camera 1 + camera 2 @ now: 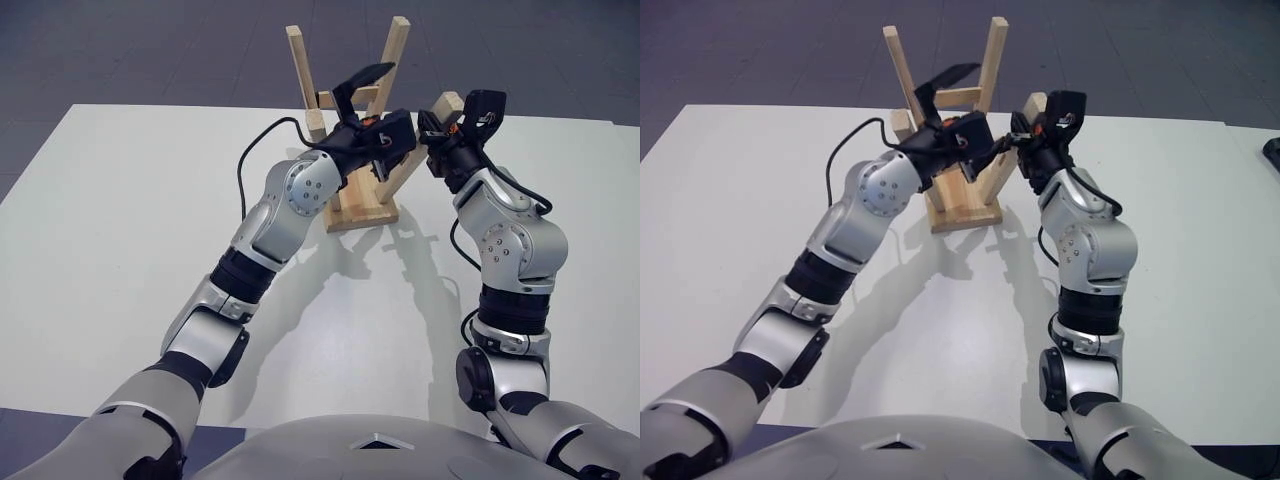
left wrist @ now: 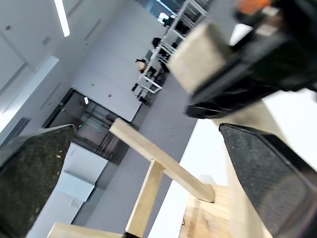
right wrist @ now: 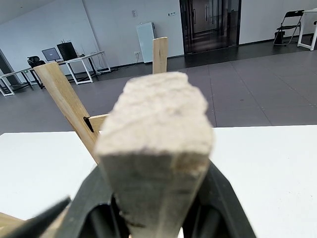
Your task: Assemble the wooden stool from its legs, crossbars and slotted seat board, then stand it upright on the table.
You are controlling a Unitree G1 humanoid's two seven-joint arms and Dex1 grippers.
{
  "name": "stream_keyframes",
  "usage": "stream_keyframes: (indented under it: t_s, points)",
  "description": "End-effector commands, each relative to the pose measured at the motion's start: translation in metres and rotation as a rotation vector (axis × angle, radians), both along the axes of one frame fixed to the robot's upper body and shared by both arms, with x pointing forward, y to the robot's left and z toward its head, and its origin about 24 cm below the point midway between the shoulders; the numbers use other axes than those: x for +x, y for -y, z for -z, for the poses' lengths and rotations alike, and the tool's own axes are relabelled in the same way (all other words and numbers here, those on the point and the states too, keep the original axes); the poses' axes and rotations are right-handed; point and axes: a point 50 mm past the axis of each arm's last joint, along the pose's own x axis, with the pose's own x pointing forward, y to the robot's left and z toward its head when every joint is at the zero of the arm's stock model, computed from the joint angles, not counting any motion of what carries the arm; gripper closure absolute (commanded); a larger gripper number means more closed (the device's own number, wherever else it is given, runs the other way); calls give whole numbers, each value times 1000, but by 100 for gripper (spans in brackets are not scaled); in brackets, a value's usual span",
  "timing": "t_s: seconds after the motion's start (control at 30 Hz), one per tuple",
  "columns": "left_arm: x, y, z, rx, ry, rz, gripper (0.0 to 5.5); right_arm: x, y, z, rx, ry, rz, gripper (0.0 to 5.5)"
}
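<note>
Resting seat-down toward the far side of the white worktop (image 1: 150,200), the stool (image 1: 362,208) is seen upside down. The seat board (image 1: 962,212) lies flat on the surface, and the legs (image 1: 303,80) are pointed upward and splayed apart.

On the left, the left hand (image 2: 148,148) is held over the stool's middle, above the seat board. Its two fingers (image 2: 34,183) are spread wide and nothing is gripped. Between them, in the left wrist view, a far leg and the crossbar (image 1: 345,98) joined to it are framed; whether either is touched cannot be told. One black finger is raised past that crossbar, which links the two far legs.

To the right, the right hand (image 1: 452,128) is set at the top of the near-right leg (image 1: 445,104), which leans out to the right. The hand is closed on that leg just below its cut end (image 3: 156,124), with a pad pressed to each side of the wood. The two hands are found just beside each other over the stool.
</note>
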Motion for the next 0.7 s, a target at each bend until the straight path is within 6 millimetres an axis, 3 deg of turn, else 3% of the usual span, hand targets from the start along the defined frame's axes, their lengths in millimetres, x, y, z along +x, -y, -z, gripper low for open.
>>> stream_keyframes:
  t_s: [0.03,0.13,0.27,0.37,0.47,0.7]
  points:
    - [9,2,-16,-59,68,-105,10,-6,5,39,-25,-186,26,449]
    - [15,7,6,76,9,-144,10,-6,3,38,-13,-175,22,449]
    - [15,3,61,302,-227,-119,10,-5,1,38,-11,-174,16,449]
    - [15,2,69,337,-245,-108,10,-5,1,38,-10,-175,18,449]
    - [26,-4,65,317,-188,-200,10,-4,0,37,-7,-171,14,449]
    - [37,-15,-2,-87,81,-385,10,-4,0,38,-2,-169,17,449]
